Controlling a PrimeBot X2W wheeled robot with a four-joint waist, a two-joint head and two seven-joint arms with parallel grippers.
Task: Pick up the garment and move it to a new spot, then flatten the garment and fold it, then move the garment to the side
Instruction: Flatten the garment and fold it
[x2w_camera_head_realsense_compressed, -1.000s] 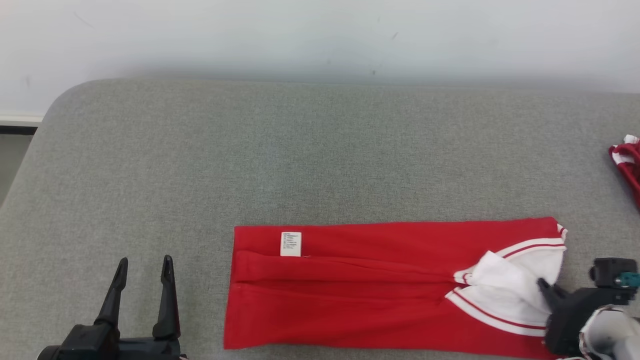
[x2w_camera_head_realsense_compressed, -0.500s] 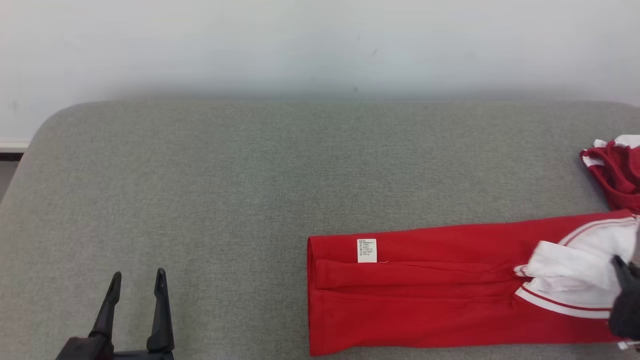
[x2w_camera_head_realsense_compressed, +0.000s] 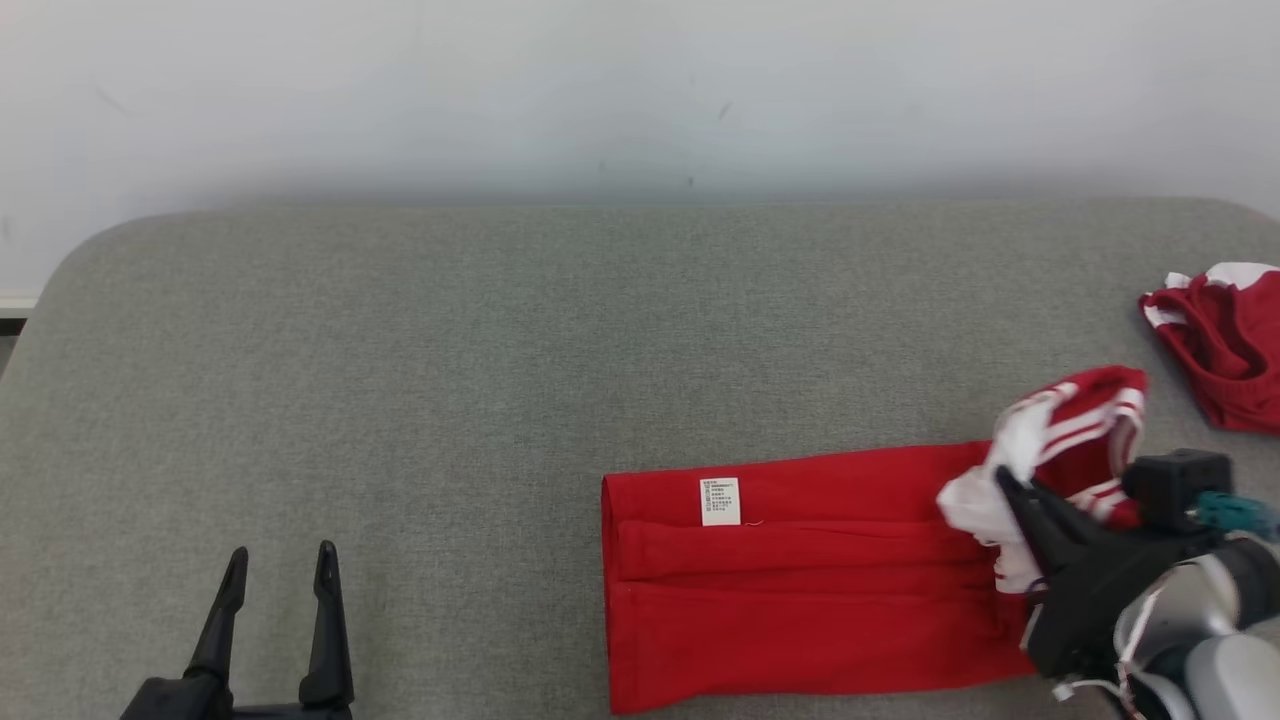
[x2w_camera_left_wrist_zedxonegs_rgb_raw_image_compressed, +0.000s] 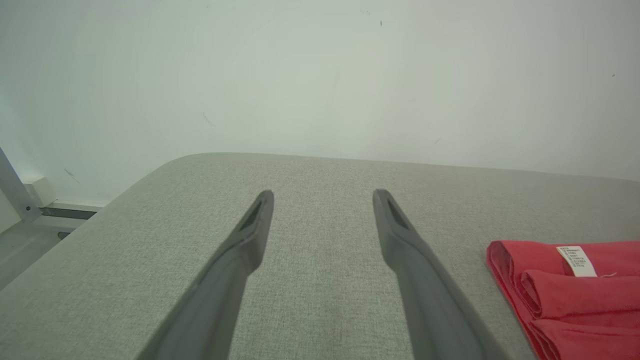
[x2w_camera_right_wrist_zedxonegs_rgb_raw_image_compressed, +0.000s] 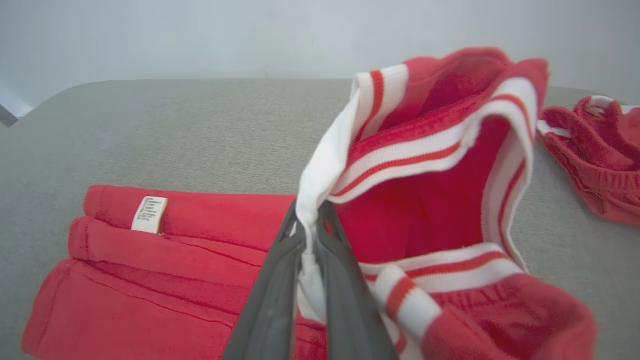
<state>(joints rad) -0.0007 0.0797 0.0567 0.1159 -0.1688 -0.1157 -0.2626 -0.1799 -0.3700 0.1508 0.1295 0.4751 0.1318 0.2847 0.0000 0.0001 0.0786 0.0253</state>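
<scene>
Well, with the right gripper pinched shut on the striped end of the garment, which lies at the table's front right, I'd carry that end low and square toward the table's middle, edges matched, while the left gripper stands wide at its front left.

The garment has its right end hidden behind the right pincer and the pale forearm; the pincer's tips are buried in white cloth, so how much fabric lies between them cannot be told; the print on the label is too small to read; a second red garment is cut off by the head view's right edge; the left pincer loses its base at the bottom edge; the grey surface runs off the bottom and both sides.
</scene>
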